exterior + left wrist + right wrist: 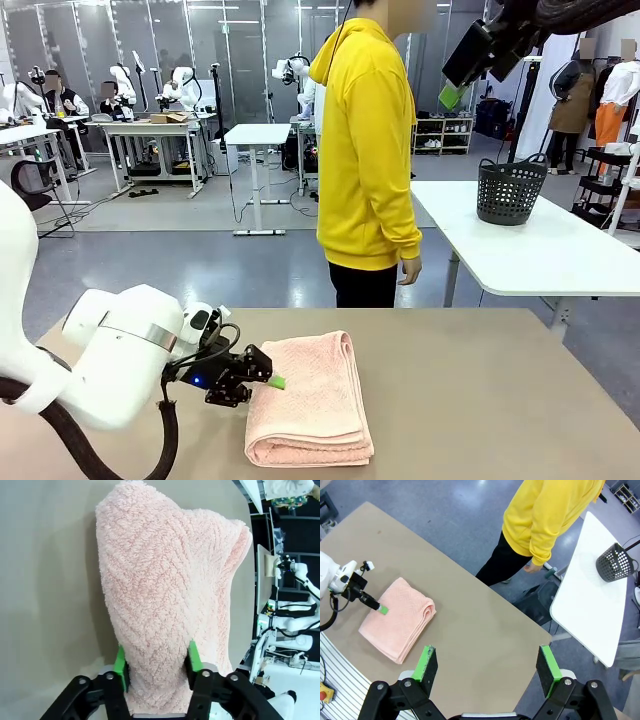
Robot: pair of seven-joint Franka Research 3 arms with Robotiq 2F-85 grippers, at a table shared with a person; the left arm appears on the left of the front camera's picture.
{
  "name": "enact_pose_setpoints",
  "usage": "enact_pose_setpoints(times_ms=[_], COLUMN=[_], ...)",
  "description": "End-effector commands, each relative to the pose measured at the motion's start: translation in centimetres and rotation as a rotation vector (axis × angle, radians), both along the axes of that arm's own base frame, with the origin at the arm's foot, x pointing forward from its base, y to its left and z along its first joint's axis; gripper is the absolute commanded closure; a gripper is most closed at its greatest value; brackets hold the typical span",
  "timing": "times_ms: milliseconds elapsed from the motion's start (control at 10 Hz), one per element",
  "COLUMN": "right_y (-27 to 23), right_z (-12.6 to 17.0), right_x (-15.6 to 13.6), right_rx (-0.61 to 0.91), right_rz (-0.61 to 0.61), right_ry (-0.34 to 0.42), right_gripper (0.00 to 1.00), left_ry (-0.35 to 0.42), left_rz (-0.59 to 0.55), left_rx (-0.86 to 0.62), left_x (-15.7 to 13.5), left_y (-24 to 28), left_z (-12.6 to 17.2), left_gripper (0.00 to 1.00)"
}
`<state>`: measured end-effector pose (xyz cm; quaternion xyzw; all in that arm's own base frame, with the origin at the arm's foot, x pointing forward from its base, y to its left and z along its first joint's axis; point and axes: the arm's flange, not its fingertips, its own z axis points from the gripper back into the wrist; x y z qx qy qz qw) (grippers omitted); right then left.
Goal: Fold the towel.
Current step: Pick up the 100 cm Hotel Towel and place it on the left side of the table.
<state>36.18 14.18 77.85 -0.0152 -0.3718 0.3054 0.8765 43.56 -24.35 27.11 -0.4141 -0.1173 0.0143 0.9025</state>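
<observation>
Nearest the front camera, the left arm's white casing fills the lower left corner and is cut off by the picture's edge; its cabling hides a strip of the table (pixel 500 400). Its left gripper (pixel 262 380) reaches low and roughly level across the tabletop to the towel (pixel 308 400). From the front, the lower finger is lost against the cloth. In the left wrist view, the two green pads (pixel 120 664) stand on either side of a raised fold of towel, which fills the space between them; whether they are pressing it yet cannot be told.

On the near-left part of the table, the towel lies folded into a thick oblong, layered edges showing along its right side and near end. It sits well inside the table's edges, with bare tabletop to its right and beyond it.

Higher up, the right gripper (pixel 487 664) hangs well above the table, its fingers spread wide with nothing between them. In the front view the arm above it is partly cut off at the top edge.

Beyond the far edge stands a person (pixel 365 150) in a yellow top, arm hanging. Farther right, a dark basket (pixel 510 190) stands on a white table (pixel 560 255).
</observation>
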Motion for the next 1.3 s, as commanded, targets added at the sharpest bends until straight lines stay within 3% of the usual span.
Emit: enact_pose_setpoints(times_ms=[0, 100, 400, 700, 900, 1100, 1200], right_y=[-0.1, -0.1, -0.1, -0.1, -0.1, -0.1, -0.1], right_z=[0.1, 0.1, 0.1, 0.1, 0.1, 0.1, 0.1], right_x=[0.0, 0.0, 0.0, 0.0, 0.0, 0.0, 0.0], right_rx=[-0.004, -0.004, -0.004, -0.004, -0.004, -0.004, -0.004], right_rz=[-0.01, -0.01, -0.01, -0.01, -0.01, -0.01, -0.01], right_ry=[0.004, 0.004, 0.004, 0.004, 0.004, 0.004, 0.004], right_gripper=[0.0, 0.0, 0.0, 0.0, 0.0, 0.0, 0.0], left_ry=[-0.029, -0.033, -0.03, -0.035, -0.06, -0.039, -0.086], left_rz=[0.012, 0.014, 0.004, -0.034, -0.042, -0.06, -0.003], left_rx=[-0.006, -0.007, -0.004, -0.025, 0.012, 0.049, 0.124], left_x=[0.0, -0.1, -0.1, -0.5, -0.7, -1.1, -1.1], left_y=[-0.7, -0.7, -0.5, 2.5, 7.3, 12.6, 16.4], left_z=[-0.2, 0.0, 0.4, 3.4, 6.8, 9.0, 10.2], left_gripper=[1.0, 0.96, 1.0, 1.0, 1.0, 1.0, 1.0])
